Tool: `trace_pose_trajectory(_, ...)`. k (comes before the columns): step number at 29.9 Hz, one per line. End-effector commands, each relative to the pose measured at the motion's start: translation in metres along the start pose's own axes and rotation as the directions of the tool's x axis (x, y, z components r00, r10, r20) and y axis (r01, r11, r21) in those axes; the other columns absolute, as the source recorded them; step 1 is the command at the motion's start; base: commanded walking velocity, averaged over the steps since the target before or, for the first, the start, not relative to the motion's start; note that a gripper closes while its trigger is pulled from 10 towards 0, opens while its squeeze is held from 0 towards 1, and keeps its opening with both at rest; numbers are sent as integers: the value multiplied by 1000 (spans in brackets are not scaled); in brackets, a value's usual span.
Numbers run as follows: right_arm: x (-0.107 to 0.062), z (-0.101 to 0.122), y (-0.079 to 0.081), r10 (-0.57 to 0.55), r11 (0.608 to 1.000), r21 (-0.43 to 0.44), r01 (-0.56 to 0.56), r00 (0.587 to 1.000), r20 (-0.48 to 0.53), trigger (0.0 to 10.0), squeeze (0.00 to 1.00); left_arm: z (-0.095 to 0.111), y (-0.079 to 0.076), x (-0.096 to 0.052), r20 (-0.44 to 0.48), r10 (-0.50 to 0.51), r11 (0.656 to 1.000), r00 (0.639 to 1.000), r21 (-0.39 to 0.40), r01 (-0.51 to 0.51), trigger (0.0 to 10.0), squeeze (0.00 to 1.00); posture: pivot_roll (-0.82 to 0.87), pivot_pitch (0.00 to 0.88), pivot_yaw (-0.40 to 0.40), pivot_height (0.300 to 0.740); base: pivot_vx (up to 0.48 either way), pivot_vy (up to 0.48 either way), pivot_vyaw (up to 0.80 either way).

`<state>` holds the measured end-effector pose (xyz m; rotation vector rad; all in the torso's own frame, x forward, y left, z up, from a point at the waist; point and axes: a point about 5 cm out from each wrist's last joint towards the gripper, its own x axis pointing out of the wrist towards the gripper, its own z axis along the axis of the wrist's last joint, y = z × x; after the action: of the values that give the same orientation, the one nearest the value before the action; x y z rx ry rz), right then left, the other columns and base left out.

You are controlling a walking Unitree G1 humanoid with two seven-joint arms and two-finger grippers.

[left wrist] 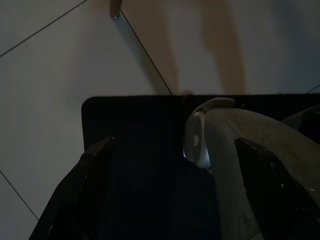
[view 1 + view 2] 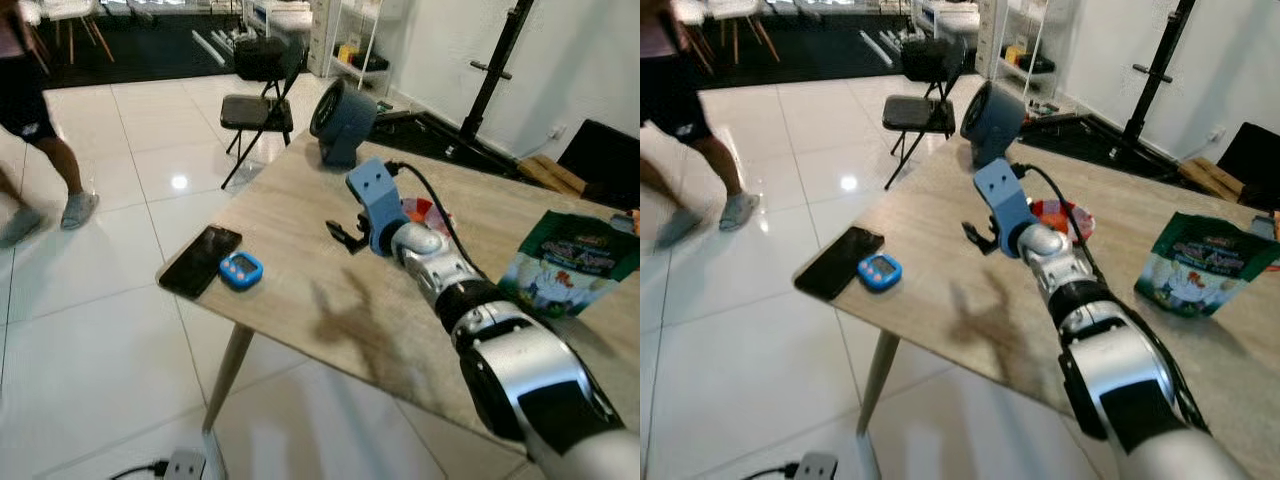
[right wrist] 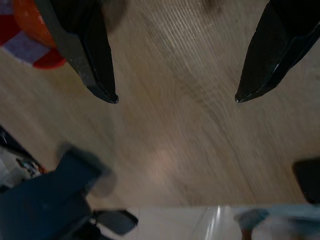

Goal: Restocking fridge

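R arm reaches out over wooden table (image 2: 300,290); right gripper (image 3: 175,97) hovers above bare wood, jaws wide apart, empty. Green snack bag (image 2: 570,265) stands on table just to R of arm, likely restock item. Red-orange item (image 2: 1060,218) lies behind wrist, identity unclear. Phone (image 2: 200,260) and blue timer (image 2: 241,270) touching, near L edge. Blue-grey fan (image 2: 340,120) at far edge; folding chair (image 2: 258,108) beyond; person walking far L. Left gripper (image 1: 175,155) hangs over floor, jaws apart. Step: approach, pre-grasp. Next: swing R toward bag, align jaws.
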<state>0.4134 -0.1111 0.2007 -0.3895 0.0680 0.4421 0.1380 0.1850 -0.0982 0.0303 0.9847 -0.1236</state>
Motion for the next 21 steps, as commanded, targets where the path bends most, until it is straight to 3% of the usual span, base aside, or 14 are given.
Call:
trace_pose_trajectory(1, -1, -5, -4, -23, 999, -25, 22, 999, -46, 10000, 0, -43, -31, -8, -158, -111, 994, 981, -22, 109, 10000, 0, 26, 211, -125, 740, 0, 0, 0)
trace_pose_trajectory(12, -3, 12, -25, -115, 993, -27, 114, 993, -12, 10000, 0, -59, -30, -16, -164, -129, 992, 978, -7, 130, 10000, 0, 44, 267, -117, 740, 0, 0, 0)
trace_pose_trajectory(16, -9, 27, -46, -176, 984, -25, 177, 984, 33, 10000, 0, -65, -33, -19, -171, -138, 990, 976, -8, 139, 10000, 0, 43, 276, -118, 740, 0, 0, 0)
trace_pose_trajectory(21, -18, 24, -67, -247, 961, -134, 241, 969, -30, 10000, 0, -67, -38, -20, -177, -150, 989, 973, -12, 150, 10000, 0, 28, 280, -123, 740, 0, 0, 0)
